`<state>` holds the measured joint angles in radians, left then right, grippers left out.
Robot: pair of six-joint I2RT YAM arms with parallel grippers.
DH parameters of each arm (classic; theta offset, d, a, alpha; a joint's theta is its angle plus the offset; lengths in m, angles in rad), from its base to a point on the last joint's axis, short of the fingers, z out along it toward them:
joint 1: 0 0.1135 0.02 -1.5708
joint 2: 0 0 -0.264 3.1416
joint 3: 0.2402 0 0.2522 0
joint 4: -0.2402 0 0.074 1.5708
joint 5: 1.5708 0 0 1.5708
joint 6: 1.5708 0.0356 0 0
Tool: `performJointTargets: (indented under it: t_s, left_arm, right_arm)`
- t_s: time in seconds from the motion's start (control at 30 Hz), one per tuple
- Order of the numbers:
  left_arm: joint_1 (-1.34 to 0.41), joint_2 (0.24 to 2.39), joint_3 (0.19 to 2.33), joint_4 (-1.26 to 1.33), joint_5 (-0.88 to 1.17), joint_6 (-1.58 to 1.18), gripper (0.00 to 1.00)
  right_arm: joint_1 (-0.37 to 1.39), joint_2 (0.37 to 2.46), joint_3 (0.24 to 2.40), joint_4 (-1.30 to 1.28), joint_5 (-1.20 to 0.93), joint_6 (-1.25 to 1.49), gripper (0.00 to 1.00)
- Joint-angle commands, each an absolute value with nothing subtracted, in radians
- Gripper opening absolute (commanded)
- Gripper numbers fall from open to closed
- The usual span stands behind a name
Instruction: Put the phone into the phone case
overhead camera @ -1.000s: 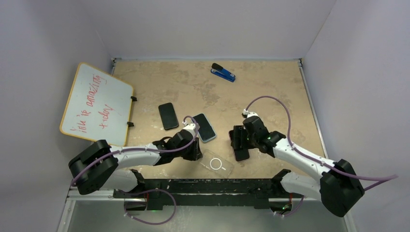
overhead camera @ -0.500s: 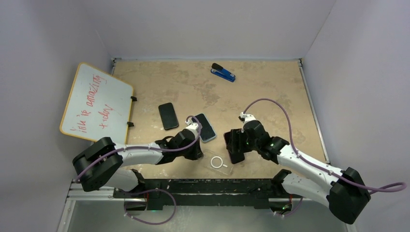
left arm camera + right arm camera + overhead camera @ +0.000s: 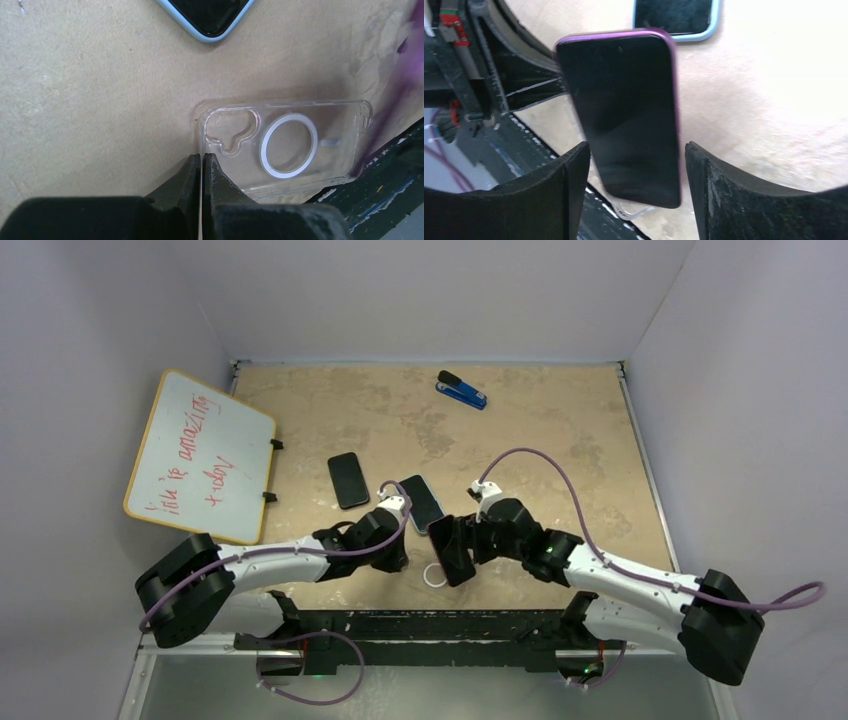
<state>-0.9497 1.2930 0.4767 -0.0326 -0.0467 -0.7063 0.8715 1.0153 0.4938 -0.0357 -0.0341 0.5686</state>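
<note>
Phone brought over the case

Our right gripper (image 3: 636, 150), clamped on the phone (image 3: 624, 110), has swung left to hang tilted above the clear phone case (image 3: 285, 145), whose edge our left gripper (image 3: 201, 162) pinches shut; we judge seating comes next.

Plain pale walls (image 3: 430, 290) enclose an evenly lit, mottled tan tabletop (image 3: 560, 440).

A blue stapler (image 3: 461, 390) lies at the table's (image 3: 560, 430) 12 o'clock. A whiteboard (image 3: 200, 455) with red writing sits at 9 o'clock. Near centre lies a black phone (image 3: 347, 480), with a blue-cased phone (image 3: 424, 502) at its 3 o'clock.
</note>
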Motion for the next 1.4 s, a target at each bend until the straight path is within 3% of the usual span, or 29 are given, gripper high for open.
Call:
performJointTargets:
  t_s: [0.0, 0.27, 0.43, 0.53, 0.7, 0.9, 1.13, 1.37]
  left_arm:
    - [-0.952, 1.25, 0.516, -0.076, -0.097, -0.663, 0.0]
    - [-0.952, 1.212, 0.5, -0.04, -0.068, -0.618, 0.0]
    - [-0.951, 1.204, 0.499, -0.045, -0.069, -0.615, 0.0]
    - [-0.948, 1.199, 0.504, -0.063, -0.094, -0.622, 0.06]
    - [-0.909, 1.176, 0.551, -0.174, -0.115, -0.706, 0.36]
    - [-0.88, 1.098, 0.561, -0.287, -0.089, -0.803, 0.43]
    - [-0.795, 0.965, 0.485, -0.33, 0.035, -0.875, 0.48]
    - [-0.749, 0.863, 0.447, -0.386, 0.063, -0.898, 0.52]
  right_arm:
    - [0.927, 1.047, 0.449, 0.18, -0.067, 0.572, 0.3]
    - [1.007, 1.139, 0.395, 0.404, -0.021, 0.476, 0.31]
    - [1.009, 1.169, 0.436, 0.325, 0.018, 0.453, 0.35]
    - [1.009, 1.172, 0.468, 0.245, 0.116, 0.473, 0.46]
    - [1.019, 1.202, 0.508, 0.185, 0.148, 0.507, 0.75]
    - [1.14, 1.295, 0.603, 0.102, 0.329, 0.499, 0.98]
    - [1.24, 1.482, 0.752, 0.002, 0.52, 0.483, 0.99]
    - [1.258, 1.592, 0.794, -0.032, 0.538, 0.481, 0.94]
